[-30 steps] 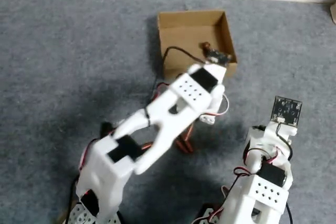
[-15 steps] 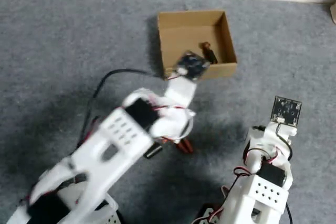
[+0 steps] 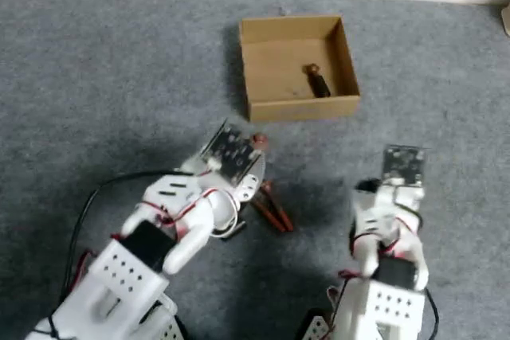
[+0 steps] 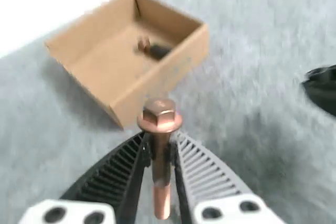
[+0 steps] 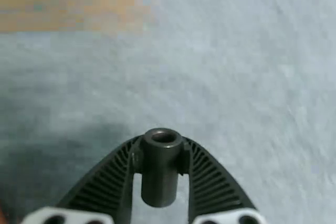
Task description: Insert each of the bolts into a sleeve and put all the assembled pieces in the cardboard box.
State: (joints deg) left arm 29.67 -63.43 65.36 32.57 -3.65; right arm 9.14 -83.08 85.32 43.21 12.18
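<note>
- The left pincer (image 4: 159,141) is clamped on the copper-coloured hex-head bolt (image 4: 160,116); its long axis runs across the fingers, head out on the wrist camera's side, shank end out on the far side.
- The right pincer (image 5: 160,149) grips the dark grey cylindrical sleeve (image 5: 159,179); its axis also runs across the fingers, open bore facing the wrist camera's side.
- Over the grey fuzzy tabletop (image 3: 96,77) the two arms sit well apart, the sleeve on the bolt's right; mating likely calls for bore and shank end to line up.
- The brown cardboard box (image 3: 301,107) beyond holds one assembled piece (image 3: 318,82).
</note>
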